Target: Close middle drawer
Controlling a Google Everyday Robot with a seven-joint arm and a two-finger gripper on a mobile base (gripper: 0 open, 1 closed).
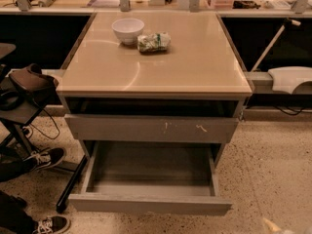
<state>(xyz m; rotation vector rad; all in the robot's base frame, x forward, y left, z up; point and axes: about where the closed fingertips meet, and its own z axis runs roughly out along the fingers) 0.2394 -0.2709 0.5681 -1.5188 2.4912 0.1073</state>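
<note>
Mid drawer point(150, 177): pulled far out from under the table point(156, 77); nothing seen in its tray; flat front w/ no handle. Top drawer point(151, 128), just under the table top, is out only a little, w/ pale scratches on its front.

Handling (est.): stiff box on slides, prob. light as it carries nothing. It should roll w/ a steady push, no grip needed. Contact pt: ctr of the front panel, pushing straight in toward the table. An off-ctr push could rack it & bind the slides.

Tool point(271, 225): only a pale tip shows, below & R of the table, well apart from the drawer front, not touching it. Spread or pressed together: cannot tell; same for any load.

On the table: bowl point(127, 29), snack bag point(153, 42) just beside it.
</note>
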